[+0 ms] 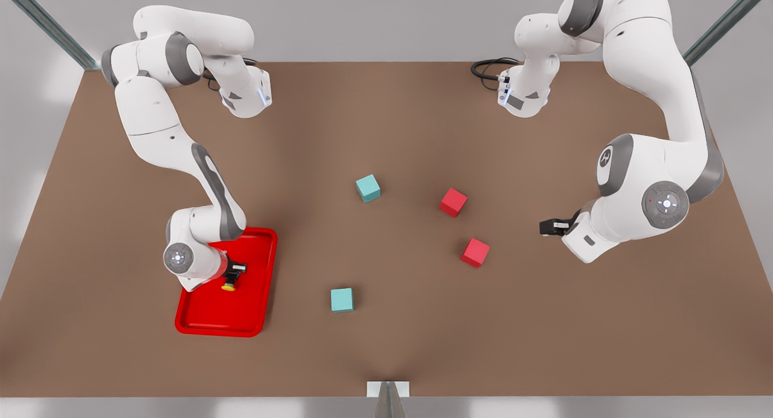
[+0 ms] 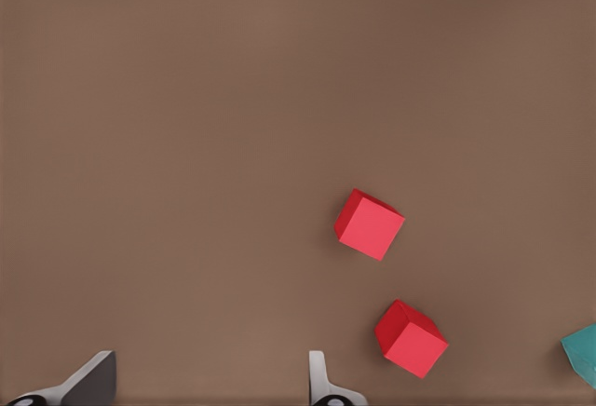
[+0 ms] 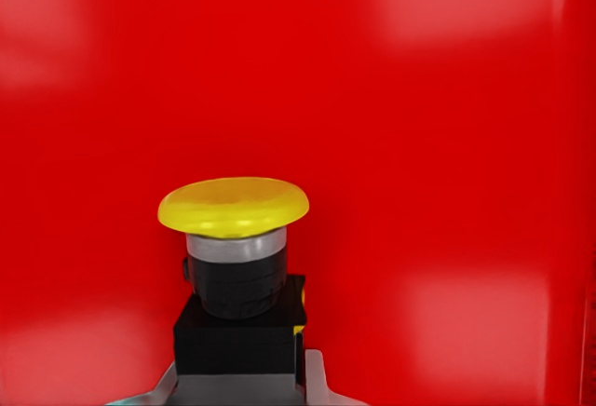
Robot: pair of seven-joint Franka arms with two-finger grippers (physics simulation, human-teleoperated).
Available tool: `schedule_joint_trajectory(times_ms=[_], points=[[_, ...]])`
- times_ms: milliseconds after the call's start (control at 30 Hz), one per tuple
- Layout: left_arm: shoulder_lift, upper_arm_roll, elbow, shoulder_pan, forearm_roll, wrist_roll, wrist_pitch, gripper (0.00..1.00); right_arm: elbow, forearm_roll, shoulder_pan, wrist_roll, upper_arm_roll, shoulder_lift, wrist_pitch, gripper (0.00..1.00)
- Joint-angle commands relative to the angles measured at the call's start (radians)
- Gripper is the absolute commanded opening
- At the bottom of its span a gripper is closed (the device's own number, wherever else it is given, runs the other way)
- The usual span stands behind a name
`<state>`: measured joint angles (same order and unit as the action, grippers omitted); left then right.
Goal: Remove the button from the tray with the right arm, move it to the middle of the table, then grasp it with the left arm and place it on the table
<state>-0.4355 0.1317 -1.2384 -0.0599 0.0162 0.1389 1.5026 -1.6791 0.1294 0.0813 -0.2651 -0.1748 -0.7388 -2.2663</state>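
Two teal cubes (image 1: 368, 188), two red (image 1: 453, 202).

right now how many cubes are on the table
4, all on the bare table: teal cube near centre, teal cube beside the tray, red cube and red cube toward the front view's right.

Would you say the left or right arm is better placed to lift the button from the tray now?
Right. The right gripper sits in the tray, fingers at the button. The left gripper waits open by the red cubes.
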Motion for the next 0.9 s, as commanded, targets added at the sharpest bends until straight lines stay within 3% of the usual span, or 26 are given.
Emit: schedule_joint_trajectory(times_ms=[0, 67, 133, 333, 467, 500, 600, 667, 733, 867], points=[[0.001, 0.000, 0.000, 0.000, 0.001, 0.002, -0.002, 1.00, 0.001, 0.002, 0.000, -0.014, 0.000, 0.001, -0.002, 0.44], [0.004, 0.000, 0.000, 0.000, 0.001, 0.002, -0.004, 1.00, 0.001, 0.001, 0.002, -0.016, 0.000, 0.007, -0.002, 0.43], [0.008, 0.000, 0.000, 0.000, 0.001, 0.002, -0.008, 1.00, 0.001, -0.001, 0.000, -0.039, 0.000, 0.010, 0.001, 0.35], [0.018, 0.000, 0.002, 0.005, 0.001, -0.002, -0.016, 1.00, 0.010, -0.014, -0.015, -0.062, -0.026, 0.079, 0.103, 0.35], [0.020, 0.000, -0.001, 0.008, 0.001, -0.002, -0.024, 1.00, 0.176, -0.097, -0.147, -0.155, -0.029, 0.053, 0.235, 0.35], [0.020, 0.000, 0.000, 0.011, 0.001, -0.002, -0.025, 1.00, 0.210, -0.151, -0.228, -0.171, 0.035, 0.044, 0.249, 0.35], [0.020, 0.000, -0.001, 0.017, 0.002, -0.004, -0.028, 1.00, 0.257, -0.435, -0.641, -0.177, 0.369, 0.025, 0.281, 0.35], [0.020, 0.000, -0.001, 0.018, 0.002, -0.004, -0.033, 1.00, 0.274, -0.574, -0.862, -0.221, 0.512, 0.009, 0.318, 0.35], [0.020, 0.000, -0.001, 0.018, 0.002, -0.004, -0.032, 1.00, 0.326, -0.659, -0.986, -0.299, 0.577, -0.028, 0.344, 0.36], [0.020, 0.000, -0.001, 0.018, 0.002, -0.004, -0.032, 1.00, 0.562, -0.729, -1.022, -0.430, 0.572, -0.201, 0.376, 0.36]])
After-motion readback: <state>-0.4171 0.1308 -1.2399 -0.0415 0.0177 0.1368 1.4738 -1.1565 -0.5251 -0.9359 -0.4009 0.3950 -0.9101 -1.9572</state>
